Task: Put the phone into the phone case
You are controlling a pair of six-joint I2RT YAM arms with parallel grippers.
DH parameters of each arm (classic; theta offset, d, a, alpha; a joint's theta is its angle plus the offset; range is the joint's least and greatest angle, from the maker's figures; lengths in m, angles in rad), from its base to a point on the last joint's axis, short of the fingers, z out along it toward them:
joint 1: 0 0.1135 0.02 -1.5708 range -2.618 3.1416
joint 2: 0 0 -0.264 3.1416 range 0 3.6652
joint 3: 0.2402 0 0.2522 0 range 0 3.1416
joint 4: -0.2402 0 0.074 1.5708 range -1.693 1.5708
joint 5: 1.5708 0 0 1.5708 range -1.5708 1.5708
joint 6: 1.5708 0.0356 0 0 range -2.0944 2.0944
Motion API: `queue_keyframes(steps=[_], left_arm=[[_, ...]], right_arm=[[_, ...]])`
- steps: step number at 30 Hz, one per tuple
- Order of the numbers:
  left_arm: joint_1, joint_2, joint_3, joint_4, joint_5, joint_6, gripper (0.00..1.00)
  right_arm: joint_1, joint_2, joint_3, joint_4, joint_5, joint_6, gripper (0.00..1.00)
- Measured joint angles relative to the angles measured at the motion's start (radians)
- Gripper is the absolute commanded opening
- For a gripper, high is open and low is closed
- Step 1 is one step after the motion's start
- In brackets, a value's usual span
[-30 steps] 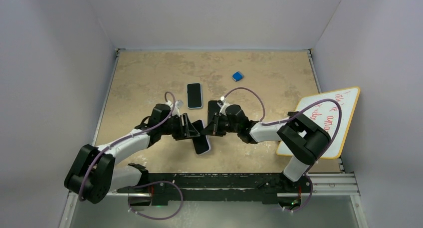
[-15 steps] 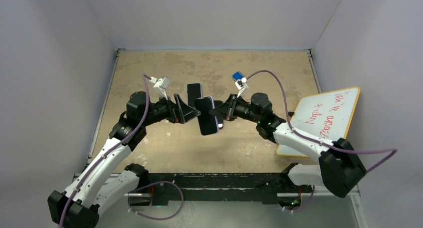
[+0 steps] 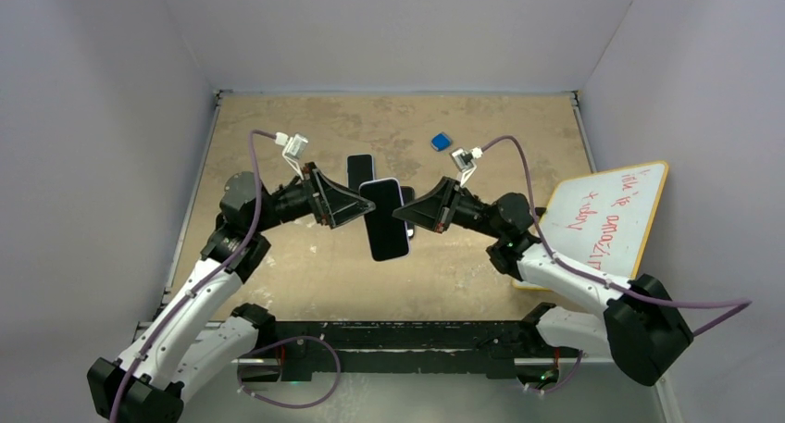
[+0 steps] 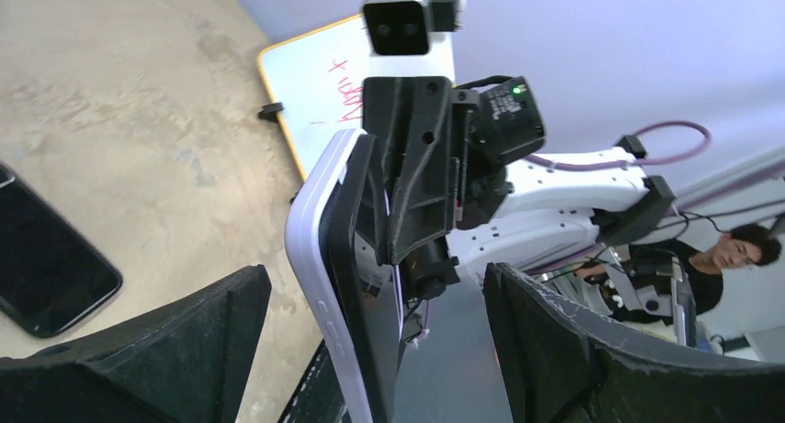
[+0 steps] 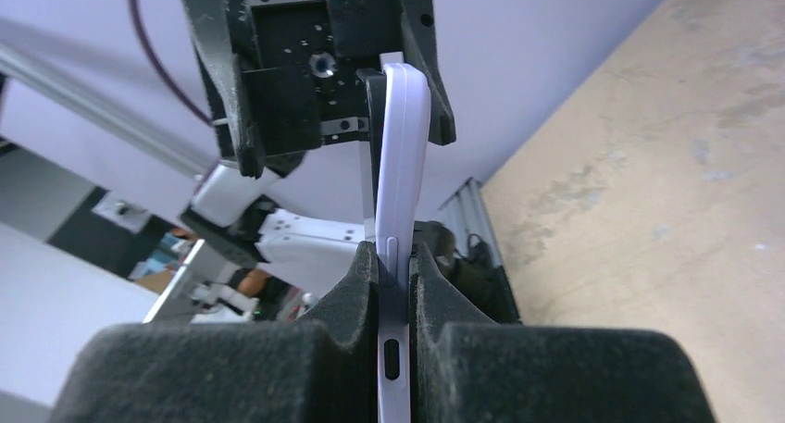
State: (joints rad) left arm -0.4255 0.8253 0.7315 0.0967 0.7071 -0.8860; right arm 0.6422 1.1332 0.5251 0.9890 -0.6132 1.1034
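Right gripper (image 5: 393,256) is clamped on the case (image 4: 310,256) from 3 o'clock, holding it in the air above mid-table. We see the phone (image 3: 386,221) lying dark in that pale shell. Left gripper (image 4: 375,279) stands wide apart at 9 o'clock, flanking it without touching. We'd call it nearly done, though one end looks proud, so a last press may remain.

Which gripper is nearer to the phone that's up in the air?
Right. The right gripper is shut on the phone's edge, holding it up. The left gripper is open, one finger on each side of the phone, touching neither face.
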Motion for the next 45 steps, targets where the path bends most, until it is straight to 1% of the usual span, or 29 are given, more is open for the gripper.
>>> queue_keyframes(steps=[3,6,8,10,11,13,14,15,16,20,24,28,29,35,37,41,45], left_arm=[[0.0,-0.011,-0.016,0.091,0.034,-0.039,0.82],[0.0,-0.013,-0.045,0.194,0.066,-0.078,0.75],[0.0,-0.011,-0.068,0.252,0.082,-0.111,0.69],[0.0,-0.006,-0.081,0.29,0.094,-0.135,0.6],[0.0,-0.002,-0.086,0.309,0.097,-0.147,0.53],[0.0,0.002,-0.093,0.335,0.103,-0.172,0.33],[0.0,0.005,-0.095,0.336,0.104,-0.177,0.21],[0.002,0.01,-0.101,0.335,0.102,-0.181,0.04],[0.005,0.015,-0.106,0.335,0.1,-0.192,0.0],[0.006,0.025,-0.105,0.314,0.091,-0.23,0.0],[0.006,0.027,-0.094,0.259,0.079,-0.204,0.0],[0.006,0.031,-0.082,0.211,0.075,-0.174,0.0],[0.006,0.032,-0.082,0.21,0.079,-0.169,0.0],[0.006,0.058,-0.082,0.25,0.142,-0.124,0.0],[0.006,0.069,-0.083,0.263,0.169,-0.112,0.0],[0.006,0.076,-0.084,0.28,0.212,-0.089,0.0],[0.006,0.076,-0.085,0.283,0.234,-0.064,0.0]], right_arm=[[-0.002,0.034,-0.02,0.144,-0.024,0.094,0.0],[-0.002,0.079,-0.023,0.278,-0.042,0.18,0.0],[-0.002,0.115,-0.025,0.363,-0.052,0.236,0.0],[-0.003,0.144,-0.027,0.406,-0.06,0.272,0.0],[-0.003,0.157,-0.028,0.418,-0.061,0.286,0.0],[-0.005,0.185,-0.037,0.44,-0.06,0.313,0.0],[-0.006,0.196,-0.042,0.459,-0.06,0.328,0.0],[-0.007,0.201,-0.043,0.478,-0.063,0.337,0.0],[-0.007,0.202,-0.043,0.488,-0.063,0.341,0.0],[-0.014,0.201,-0.043,0.509,-0.066,0.3,0.0],[-0.016,0.187,-0.043,0.464,-0.066,0.256,0.01],[-0.016,0.13,-0.043,0.345,-0.061,0.18,0.22],[-0.016,0.12,-0.043,0.327,-0.061,0.169,0.25],[-0.016,0.107,-0.004,0.243,-0.072,0.129,0.42],[-0.016,0.107,0.019,0.233,-0.087,0.123,0.45],[-0.016,0.107,0.054,0.218,-0.099,0.111,0.47],[-0.016,0.107,0.082,0.194,-0.112,0.096,0.45]])
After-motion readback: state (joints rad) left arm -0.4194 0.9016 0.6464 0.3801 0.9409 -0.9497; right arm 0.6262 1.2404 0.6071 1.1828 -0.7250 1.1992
